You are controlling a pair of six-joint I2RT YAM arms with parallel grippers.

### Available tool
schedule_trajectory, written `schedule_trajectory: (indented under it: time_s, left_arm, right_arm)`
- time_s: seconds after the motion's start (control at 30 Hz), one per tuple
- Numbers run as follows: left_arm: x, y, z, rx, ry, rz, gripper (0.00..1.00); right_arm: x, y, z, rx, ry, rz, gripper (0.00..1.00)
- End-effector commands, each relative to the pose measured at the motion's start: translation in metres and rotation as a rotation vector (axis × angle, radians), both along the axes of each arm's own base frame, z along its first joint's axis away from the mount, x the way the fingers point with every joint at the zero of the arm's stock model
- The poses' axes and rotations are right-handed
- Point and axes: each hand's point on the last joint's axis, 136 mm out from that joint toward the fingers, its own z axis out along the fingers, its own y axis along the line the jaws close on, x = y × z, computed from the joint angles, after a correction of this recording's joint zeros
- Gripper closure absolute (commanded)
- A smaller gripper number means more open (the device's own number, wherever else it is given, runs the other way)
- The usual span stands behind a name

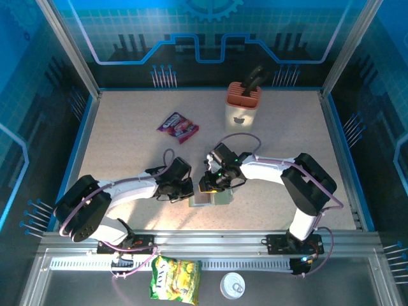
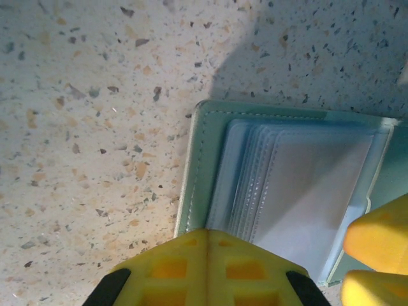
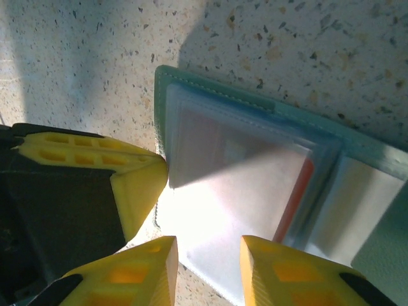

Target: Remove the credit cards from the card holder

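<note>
Handling: red card (image 3: 305, 185) likely thin, stiff, slick, pinch its exposed edge | card holder (image 2: 194, 172) open near table's (image 1: 127, 140) near edge | left gripper (image 2: 207, 252) closed | right gripper (image 3: 204, 255) narrowly parted

Matt leather-look card holder (image 2: 197, 166), speckled table (image 2: 83, 127)

Yellow bag (image 1: 175, 279), near edge, left of middle: big letters look like "LAY'S", blurry.
Beige block (image 1: 243, 105), far side of counter: small grey mark, too small to tell.
Purple packet (image 1: 178, 126): print too small to read.
</note>
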Motion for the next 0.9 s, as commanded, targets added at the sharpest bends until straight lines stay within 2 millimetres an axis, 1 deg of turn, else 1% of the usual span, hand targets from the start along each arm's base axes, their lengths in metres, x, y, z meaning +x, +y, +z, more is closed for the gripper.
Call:
schedule_trajectory:
  time_s: [0.0,0.07,0.4,0.6,0.87]
  left_arm:
    - [0.000,0.004,-0.001,0.045,-0.006,-0.015,1.00]
    - [0.000,0.005,-0.001,0.050,-0.012,-0.016,1.00]
    - [-0.002,0.007,-0.001,0.047,-0.009,-0.014,1.00]
    - [-0.004,0.006,-0.001,0.041,-0.006,-0.015,1.00]
    - [-0.005,0.007,0.000,0.043,-0.017,-0.011,1.00]
  right_arm:
    - [-0.003,0.013,0.004,0.044,0.019,0.011,0.69]
    - [-0.005,0.013,0.001,0.044,0.030,0.012,0.69]
    - [-0.010,0.005,-0.009,0.000,0.058,0.008,0.69]
    - [-0.013,0.001,-0.013,-0.014,0.064,0.000,0.69]
    - [-0.014,-0.001,-0.017,-0.022,0.072,-0.005,0.68]
